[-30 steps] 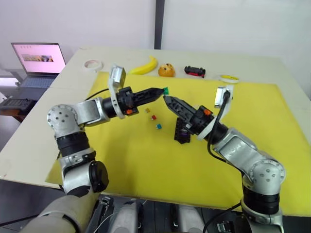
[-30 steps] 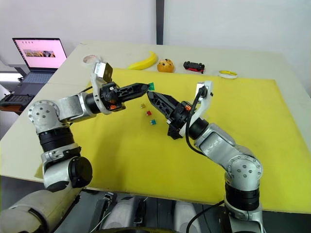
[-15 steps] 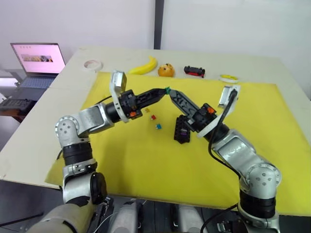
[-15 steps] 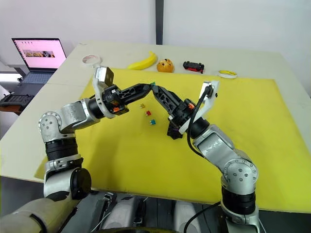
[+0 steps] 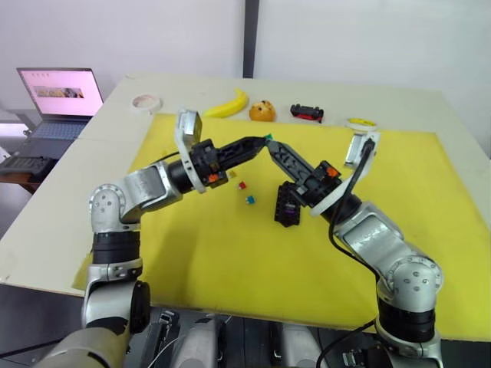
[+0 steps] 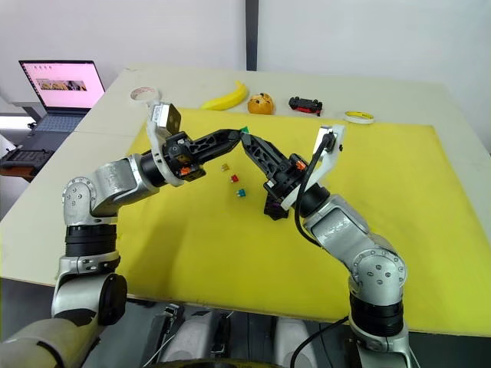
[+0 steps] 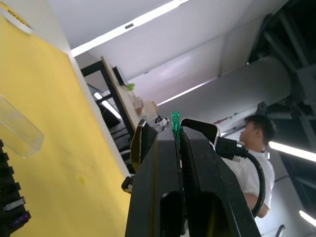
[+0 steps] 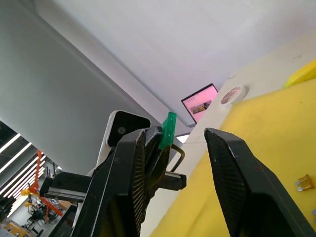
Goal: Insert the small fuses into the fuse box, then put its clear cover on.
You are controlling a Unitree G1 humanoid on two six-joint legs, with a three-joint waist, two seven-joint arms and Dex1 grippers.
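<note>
My left gripper [image 5: 261, 141] is shut on a green fuse [image 7: 175, 124], held in the air above the yellow mat [image 5: 230, 245]. My right gripper [image 5: 270, 146] is open, its tips up against the left gripper's tips, and the green fuse [image 8: 168, 129] sits just inside one of its fingers [image 8: 126, 182]. The black fuse box [image 5: 288, 205] lies on the mat under the right arm, with a purple fuse in it. Yellow [image 5: 232, 174], red [image 5: 242, 185] and teal [image 5: 249, 200] fuses lie loose left of the box. The clear cover [image 7: 17, 133] lies on the mat beside the box.
A banana [image 5: 229, 106], a muffin [image 5: 262, 111], a black-and-red toy car [image 5: 307, 113] and two tape rolls [image 5: 143, 101] [image 5: 360, 123] line the table's far side. A laptop [image 5: 61, 96] stands at the far left. A person [image 7: 256, 148] stands in the background.
My left gripper held the green fuse nearly still and my right gripper closed partway, tip to tip with it. In the last half second both barely moved.
</note>
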